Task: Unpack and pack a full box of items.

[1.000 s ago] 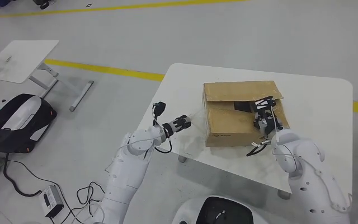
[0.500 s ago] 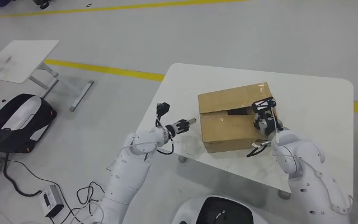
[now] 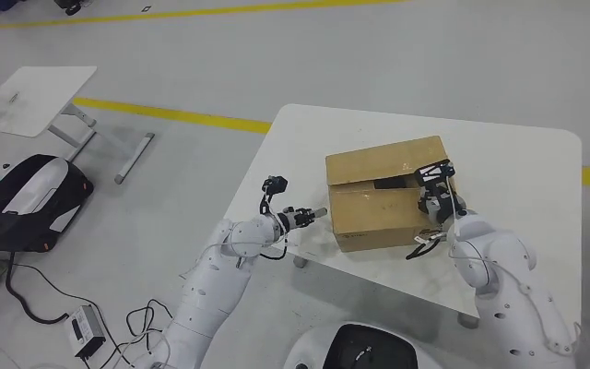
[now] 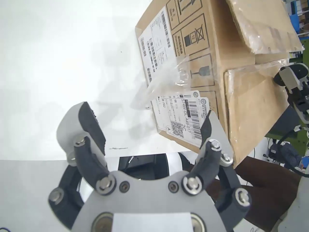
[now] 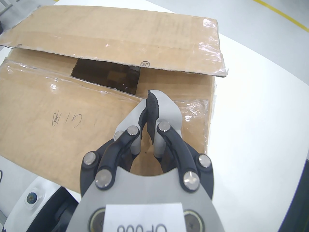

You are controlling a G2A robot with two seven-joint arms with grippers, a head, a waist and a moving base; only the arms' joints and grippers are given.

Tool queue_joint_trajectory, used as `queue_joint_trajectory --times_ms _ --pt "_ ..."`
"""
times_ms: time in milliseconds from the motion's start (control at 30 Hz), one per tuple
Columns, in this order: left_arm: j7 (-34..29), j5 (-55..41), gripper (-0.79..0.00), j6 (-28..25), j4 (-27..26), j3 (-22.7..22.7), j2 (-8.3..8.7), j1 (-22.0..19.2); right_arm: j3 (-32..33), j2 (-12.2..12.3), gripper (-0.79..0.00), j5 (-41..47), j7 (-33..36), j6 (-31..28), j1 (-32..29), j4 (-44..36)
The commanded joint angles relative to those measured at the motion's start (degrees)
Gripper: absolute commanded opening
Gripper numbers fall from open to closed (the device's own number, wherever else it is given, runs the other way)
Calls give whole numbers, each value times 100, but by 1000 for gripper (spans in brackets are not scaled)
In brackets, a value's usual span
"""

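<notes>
Closed right gripper (image 5: 150,112) is pressing the cardboard box's (image 3: 383,194) top flaps (image 5: 115,37), open left gripper (image 4: 148,119) alongside; unpacking seems only just begun.

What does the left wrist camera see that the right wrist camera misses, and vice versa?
Left wrist camera: the side of the cardboard box with shipping labels, loose clear tape, and the open left hand. Right wrist camera: the dark gap between the top flaps and handwriting on one flap. Shared: the box, the white table, and the shut right hand at the box top.
</notes>
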Motion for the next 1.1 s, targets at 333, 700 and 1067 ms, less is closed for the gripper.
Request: queue_joint_trajectory --times_ms 333,700,1067 --pt "367 433 0 -229 642 529 -11 -378 -81 -39 -785 -36 41 15 20 -4" --pt "1035 379 -785 -823 2007 1112 -123 -1142 -57 -51 -785 -76 96 -2 -13 -29" --pt "1990 1581 -785 43 1733 1210 -78 -964 -124 -66 -785 -276 143 -102 9 48"
